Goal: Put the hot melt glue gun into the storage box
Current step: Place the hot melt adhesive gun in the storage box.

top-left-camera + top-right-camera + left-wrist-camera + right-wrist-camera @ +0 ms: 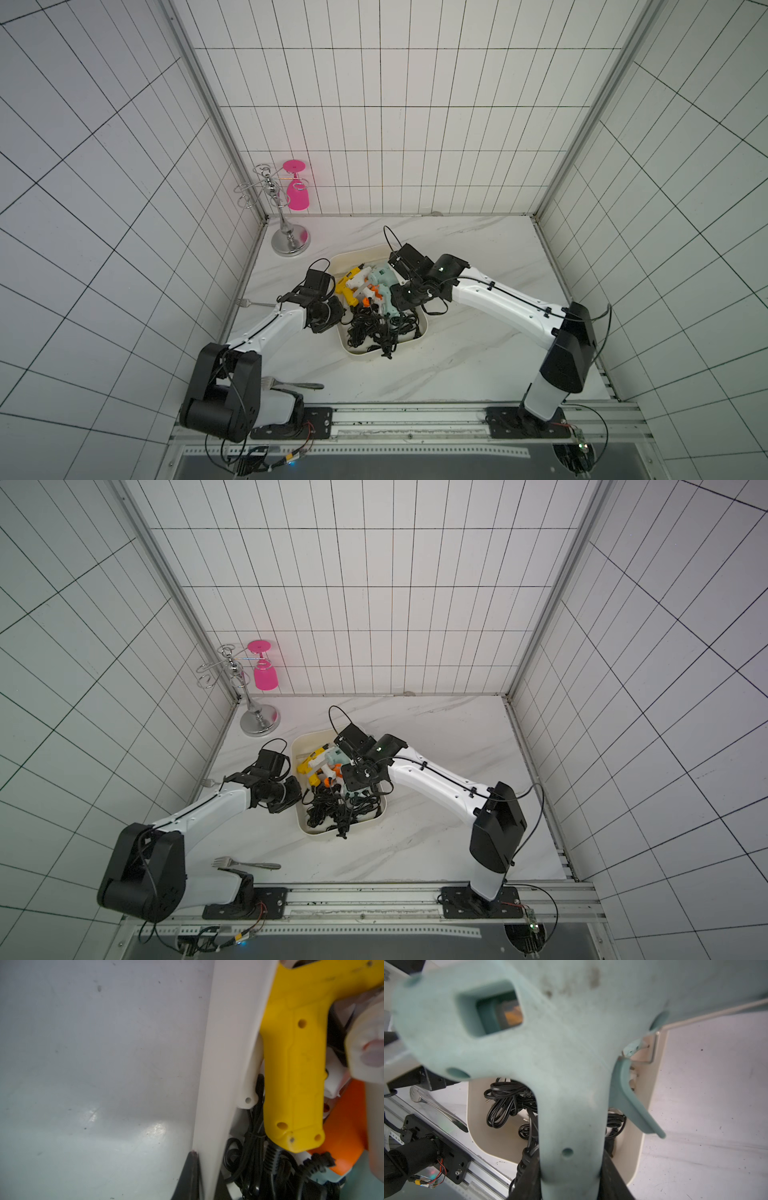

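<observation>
Glue gun clamped in right end effector, box pinched by left end effector, we are aiming to release low.

White marble-pattern tabletop, tiled walls on three sides. Cream-white shallow rectangular plastic storage box near centre, set askew. Inside, far end: yellow glue gun, white glue gun, mint-green glue gun, an orange-and-white gun among them. Near end: tangle of black power cords, one spilling over the rim. Left pincer at the box's left wall, jaws hidden under the wrist. Right pincer over the mint-green glue gun. Back left corner: chrome wire glass rack, pink plastic goblet hanging upside down. Steel fork by the left arm's base; second steel fork at the left edge.
</observation>
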You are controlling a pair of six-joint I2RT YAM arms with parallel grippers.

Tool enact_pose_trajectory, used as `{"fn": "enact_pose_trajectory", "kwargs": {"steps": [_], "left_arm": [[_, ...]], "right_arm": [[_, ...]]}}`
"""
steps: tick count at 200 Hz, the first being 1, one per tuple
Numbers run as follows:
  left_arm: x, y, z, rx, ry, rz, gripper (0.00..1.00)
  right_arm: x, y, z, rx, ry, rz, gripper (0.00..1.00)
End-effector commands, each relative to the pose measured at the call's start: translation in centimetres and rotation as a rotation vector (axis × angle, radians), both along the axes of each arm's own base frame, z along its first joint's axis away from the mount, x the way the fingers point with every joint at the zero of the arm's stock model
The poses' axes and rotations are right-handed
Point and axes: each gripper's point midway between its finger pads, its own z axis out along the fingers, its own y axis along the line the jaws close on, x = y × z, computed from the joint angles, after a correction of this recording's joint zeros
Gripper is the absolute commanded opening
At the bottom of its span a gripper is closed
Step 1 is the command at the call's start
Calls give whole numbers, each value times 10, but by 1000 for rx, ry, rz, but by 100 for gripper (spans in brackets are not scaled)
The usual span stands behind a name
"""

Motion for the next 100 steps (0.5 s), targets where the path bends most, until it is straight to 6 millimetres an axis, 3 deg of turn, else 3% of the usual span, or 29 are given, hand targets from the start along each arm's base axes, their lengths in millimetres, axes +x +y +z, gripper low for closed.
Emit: {"fn": "enact_pose_trajectory", "kwargs": {"steps": [1,28,57,77,100], "left_arm": [[-10,-23,-3,-94,39,20,8],[-12,-24,-8,-91,44,28,7],[-14,-23,-8,-80,45,15,7],[-13,-21,-2,-69,28,10,8],[-11,-20,8,-69,-6,9,8]], "right_arm": [[3,11,-15,-6,-35,2,10],[2,14,-32,-35,-36,2,10],[26,12,-36,-79,-104,-56,10],[54,8,-24,-50,-139,-146,10],[85,12,6,13,-195,-214,10]]}}
